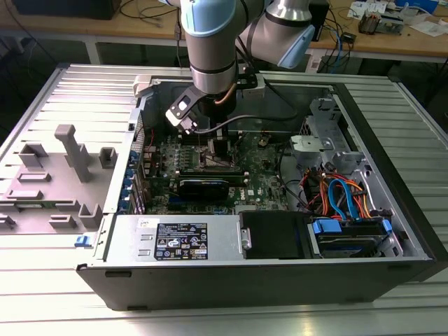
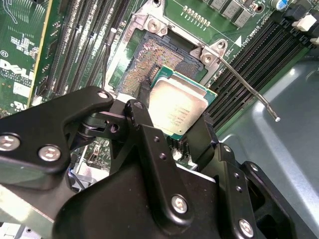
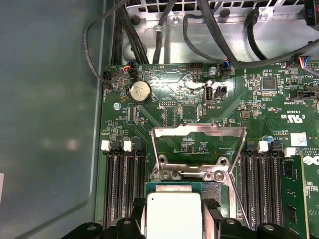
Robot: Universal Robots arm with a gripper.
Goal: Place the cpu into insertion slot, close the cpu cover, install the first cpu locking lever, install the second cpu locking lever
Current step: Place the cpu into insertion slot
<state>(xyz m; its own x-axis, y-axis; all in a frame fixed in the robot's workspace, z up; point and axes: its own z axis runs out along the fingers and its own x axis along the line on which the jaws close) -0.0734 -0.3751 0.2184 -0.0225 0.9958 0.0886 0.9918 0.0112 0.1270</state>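
Silver-topped cpu (image 2: 178,108) is pinched by opposite edges in the claw (image 2: 176,103), held flat, seemingly to meet the insertion slot (image 2: 149,59) beneath the claw squarely.

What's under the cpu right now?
The insertion slot: its tan contact field shows beside the cpu in the second wrist view. The part directly beneath is hidden by the chip itself.

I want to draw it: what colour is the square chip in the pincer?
The cpu is silver-grey on top, green-edged; best in the second wrist view.
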